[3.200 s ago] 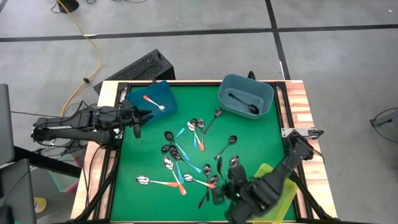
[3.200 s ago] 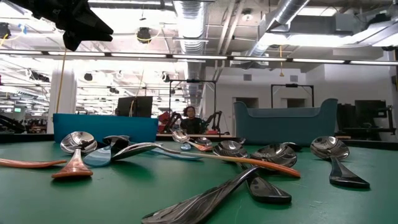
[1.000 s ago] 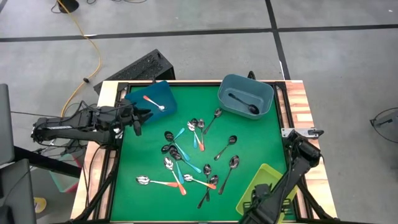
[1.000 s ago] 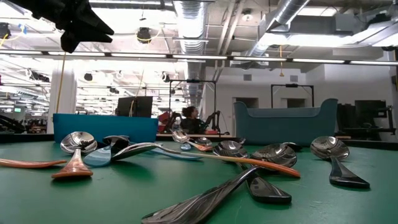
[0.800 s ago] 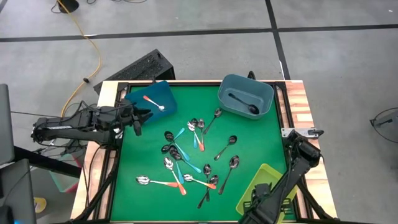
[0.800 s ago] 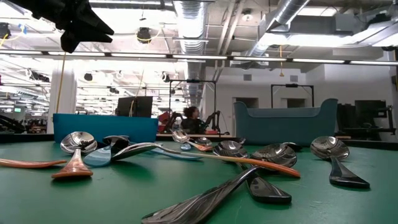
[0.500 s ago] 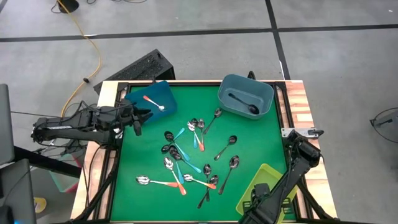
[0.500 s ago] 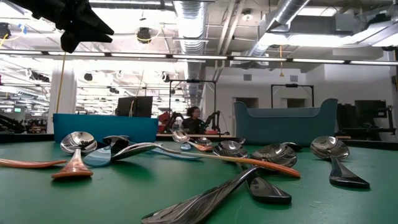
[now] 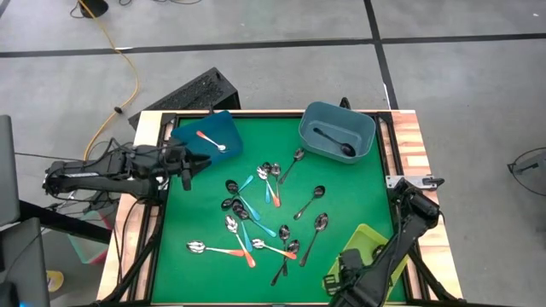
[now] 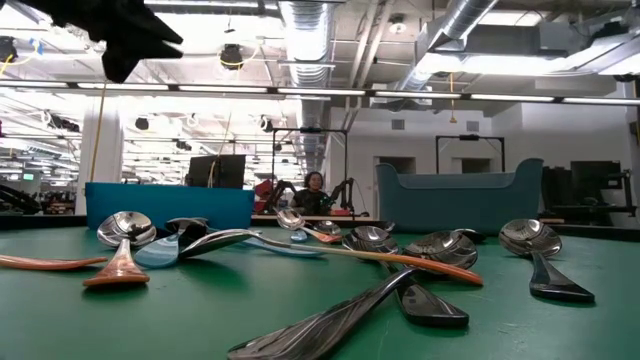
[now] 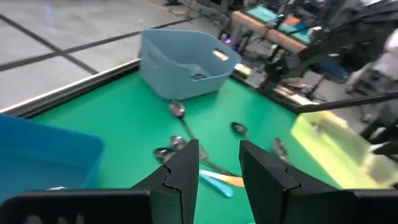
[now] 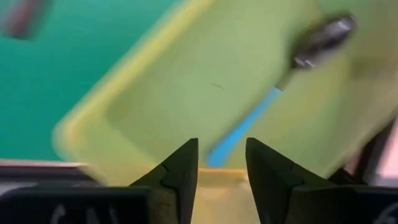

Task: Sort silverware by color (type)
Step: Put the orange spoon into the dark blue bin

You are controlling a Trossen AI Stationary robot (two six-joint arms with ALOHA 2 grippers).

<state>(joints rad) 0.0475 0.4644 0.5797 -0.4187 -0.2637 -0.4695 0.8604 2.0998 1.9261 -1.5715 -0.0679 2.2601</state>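
Several small spoons (image 9: 256,213) with orange, light blue or dark handles lie scattered on the green mat. My right gripper (image 12: 221,145) hangs open over the yellow-green bin (image 9: 365,234) at the near right corner. A blue-handled spoon (image 12: 244,132) lies loose on that bin's floor below the fingers. My left gripper (image 11: 219,147) is open with nothing between its fingers. It hovers at the table's left edge (image 9: 187,169), next to the blue bin (image 9: 223,128). An orange-handled spoon (image 9: 210,140) lies in that bin.
A grey-blue bin (image 9: 317,119) at the far right holds a dark spoon (image 9: 334,142). A wooden frame (image 9: 409,136) borders the mat. The mat's left and near-left parts (image 9: 192,213) have free room. In the low view, a person (image 10: 313,190) shows far behind the table.
My right gripper has moved down and toward the table's near right corner, and is now above the yellow-green bin. The spoons on the mat have kept their places.
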